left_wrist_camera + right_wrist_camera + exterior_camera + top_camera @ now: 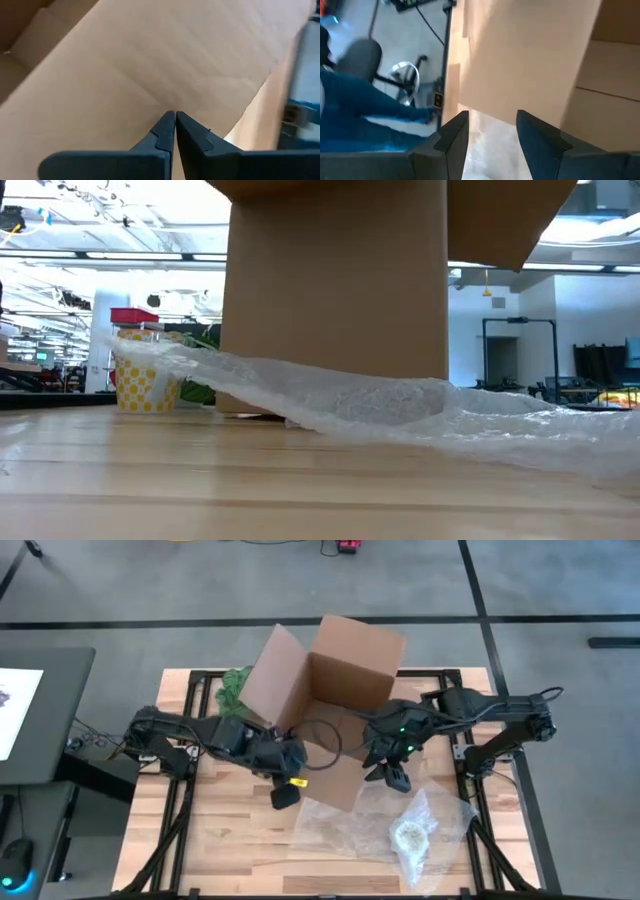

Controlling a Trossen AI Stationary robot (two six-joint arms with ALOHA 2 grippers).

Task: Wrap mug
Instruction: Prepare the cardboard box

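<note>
Your left arm reaches in from the left side of the bench, elbow bent, wrist tipped down, and the left gripper point(285, 795) hangs at the near flap of the open brown cardboard box point(330, 675). Its fingers point(165, 131) are pressed together, tips meeting over smooth, faintly ribbed cardboard, with nothing between them.

Your right arm folds in from the right edge, and the right gripper point(393, 777) sits just off the box's near right corner, pointing down at the sheet. Its fingers point(455, 131) are spread, a clear gap between them, and nothing is held.

The mug point(411, 834), pale and speckled-looking, lies bundled in the crinkled, clear bubble wrap sheet point(370, 825) on the near right part of the pale wooden slatted bench point(230, 840), close to the right gripper but not touching it. From the low view the sheet point(400, 405) drapes in soft, glossy folds in front of the box.

Behind the box on the left sits a yellow-checked paper cup point(140, 385) beside something green and leafy point(232, 688).
</note>
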